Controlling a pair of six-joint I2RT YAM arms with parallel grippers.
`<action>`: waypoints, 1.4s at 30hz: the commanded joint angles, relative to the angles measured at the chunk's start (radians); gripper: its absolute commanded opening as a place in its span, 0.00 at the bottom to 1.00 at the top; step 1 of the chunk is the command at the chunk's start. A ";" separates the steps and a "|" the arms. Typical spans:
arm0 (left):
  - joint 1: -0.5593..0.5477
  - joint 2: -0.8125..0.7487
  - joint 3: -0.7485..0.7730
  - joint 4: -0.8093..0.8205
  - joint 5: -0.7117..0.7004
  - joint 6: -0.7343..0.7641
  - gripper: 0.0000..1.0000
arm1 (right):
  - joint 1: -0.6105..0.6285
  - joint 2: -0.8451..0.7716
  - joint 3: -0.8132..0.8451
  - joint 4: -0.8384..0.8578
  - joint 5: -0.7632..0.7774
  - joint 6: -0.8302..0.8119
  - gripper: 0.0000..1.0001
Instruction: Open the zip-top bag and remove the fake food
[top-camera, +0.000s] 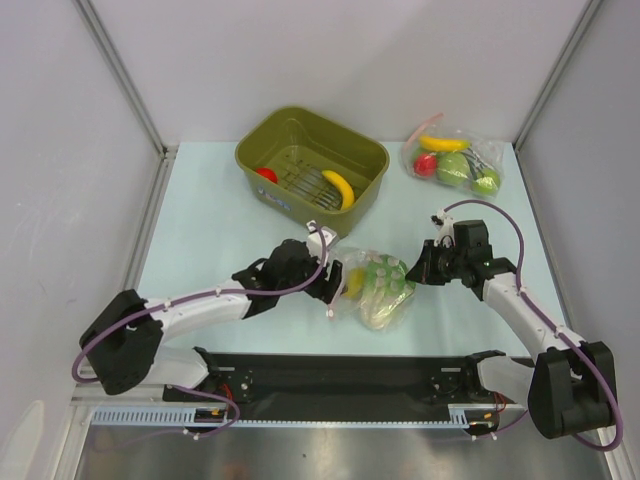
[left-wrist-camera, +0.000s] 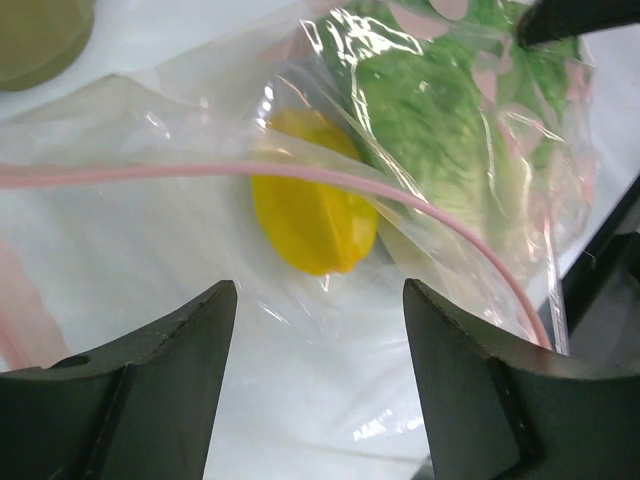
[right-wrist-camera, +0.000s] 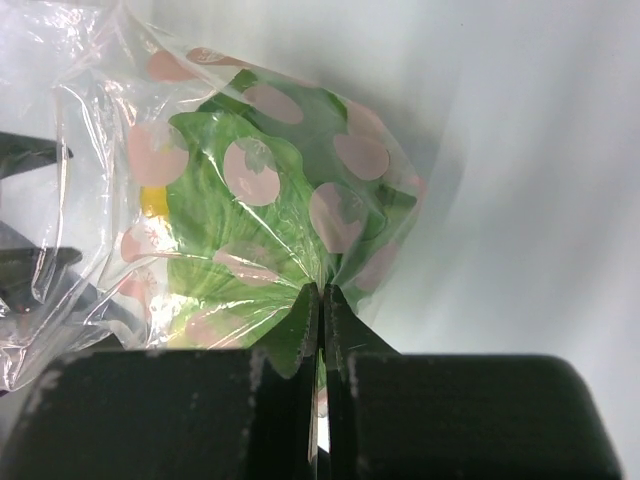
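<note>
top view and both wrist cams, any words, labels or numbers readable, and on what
No text is readable in any view.
Small sticker on the front wall of the olive bin: too small to read.
The zip-top bag: only pink fruit prints, no words.

Clear bag (top-camera: 375, 315) with a pink zip strip, crumpled just in front of green tub (top-camera: 300, 208). Holds cabbage (top-camera: 386, 279) and yellow piece (top-camera: 354, 281). Banana (top-camera: 338, 187) and red fruit (top-camera: 266, 174) lie in tub.

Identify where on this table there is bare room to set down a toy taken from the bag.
Bare table lies left of the olive bin, beyond the left arm, and in the gap between the bin and the second bag. The middle is crowded: the left pincer and right pincer flank the zip-top bag.
</note>
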 joint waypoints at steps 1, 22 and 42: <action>0.008 -0.070 -0.049 0.089 0.065 -0.027 0.73 | -0.005 -0.018 0.033 0.000 0.013 -0.005 0.00; -0.011 0.238 0.132 0.150 0.028 -0.059 0.77 | -0.006 -0.019 0.032 0.005 0.001 -0.008 0.00; -0.054 0.444 0.287 0.065 0.002 0.012 0.77 | -0.008 -0.001 0.032 0.018 -0.011 -0.006 0.00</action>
